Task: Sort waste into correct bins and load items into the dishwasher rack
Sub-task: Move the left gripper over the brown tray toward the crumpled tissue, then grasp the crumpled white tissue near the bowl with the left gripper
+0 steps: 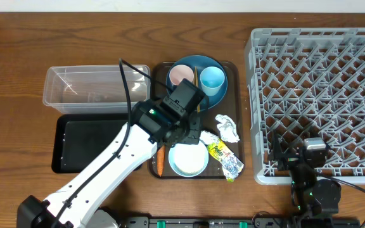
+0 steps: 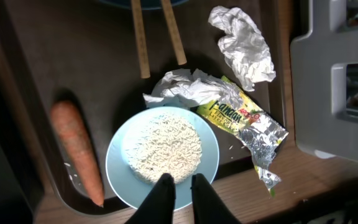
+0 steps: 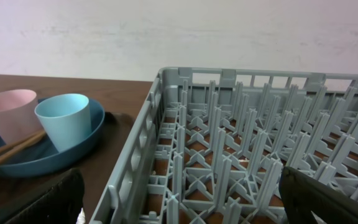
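Note:
My left gripper [image 1: 192, 138] [image 2: 180, 183] is shut and empty, hovering over the light blue bowl [image 1: 188, 159] [image 2: 162, 155] that holds rice scraps [image 2: 163, 148]. A carrot [image 1: 160, 161] [image 2: 76, 149] lies left of the bowl. Crumpled white paper [image 1: 227, 127] [image 2: 244, 46] and a yellow-green wrapper [image 1: 225, 158] [image 2: 244, 121] lie to its right. The blue plate [image 1: 215, 96] [image 3: 42, 158] carries the pink cup [image 1: 181, 76] [image 3: 8, 112], the light blue cup [image 1: 212, 78] [image 3: 64, 118] and chopsticks [image 2: 140, 37]. My right gripper [image 1: 296, 155] [image 3: 179, 199] is wide open over the grey rack's [image 1: 322, 95] [image 3: 229, 143] front left corner.
Everything on the left sits in a dark brown serving tray [image 1: 233, 69] [image 2: 55, 56]. A clear plastic tub [image 1: 94, 85] and a black tray [image 1: 87, 142] stand left of it. My left arm crosses over the black tray's right end.

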